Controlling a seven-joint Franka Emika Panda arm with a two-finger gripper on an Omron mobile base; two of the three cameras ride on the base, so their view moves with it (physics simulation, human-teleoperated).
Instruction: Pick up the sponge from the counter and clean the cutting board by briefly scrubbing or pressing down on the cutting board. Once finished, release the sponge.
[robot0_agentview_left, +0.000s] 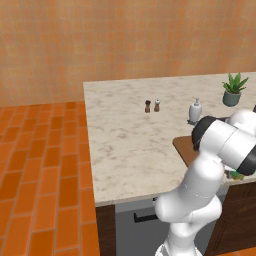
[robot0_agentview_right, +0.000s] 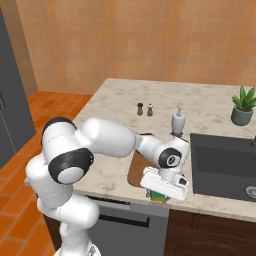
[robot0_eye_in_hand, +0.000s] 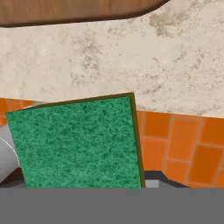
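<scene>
The sponge (robot0_eye_in_hand: 74, 144) has a green top and a thin yellowish edge; it sits close under the hand in the hand view and overlaps the counter's front edge. My gripper (robot0_agentview_right: 161, 191) hangs over the front edge of the counter (robot0_agentview_right: 115, 110), shut on the sponge (robot0_agentview_right: 158, 195), with its fingertips hidden. A bit of the sponge (robot0_agentview_left: 236, 175) peeks out beside my arm. The brown cutting board (robot0_agentview_right: 136, 172) lies just behind and left of the hand, partly covered by the arm. It also shows as the cutting board (robot0_agentview_left: 186, 147) and the cutting board (robot0_eye_in_hand: 65, 11).
Two small shakers (robot0_agentview_right: 144, 109) and a soap dispenser (robot0_agentview_right: 178, 121) stand behind the board. A dark sink basin (robot0_agentview_right: 225, 165) lies to the right, with a potted plant (robot0_agentview_right: 243, 106) behind it. Orange tiled floor (robot0_agentview_left: 40, 165) lies past the counter's left and front edges.
</scene>
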